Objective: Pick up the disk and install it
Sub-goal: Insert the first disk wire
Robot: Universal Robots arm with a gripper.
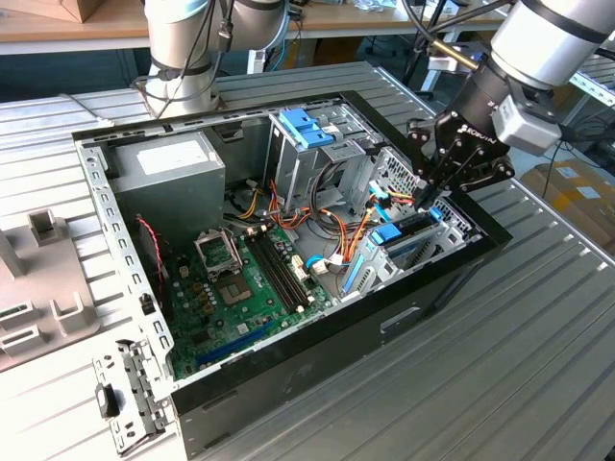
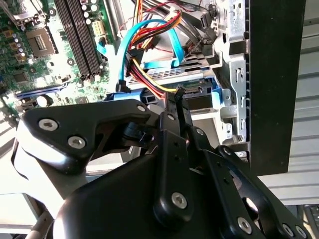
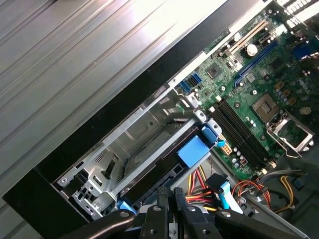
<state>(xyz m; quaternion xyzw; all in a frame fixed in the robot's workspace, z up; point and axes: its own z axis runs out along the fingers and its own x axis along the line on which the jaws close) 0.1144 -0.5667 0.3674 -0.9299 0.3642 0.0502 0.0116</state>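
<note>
My pincer (image 1: 430, 197) hangs over the front corner of the open computer case (image 1: 452, 279), fingertips drawn close together and most likely gripping something thin. The disk (image 1: 408, 233), as far as I can judge, sits already in the drive bay (image 3: 149, 144) under the light-blue tab (image 3: 193, 150); its label is hidden. To seat it well, I judge that pressure should run straight along the bay rails, with the fingertips kept narrow. The bundle of coloured cables (image 2: 149, 55) lies just beside my fingertips and could snag. The motherboard (image 1: 240, 288), power-supply box (image 1: 168, 178) and upper drive cage (image 1: 312, 144) sit close together, inside the open case.
</note>
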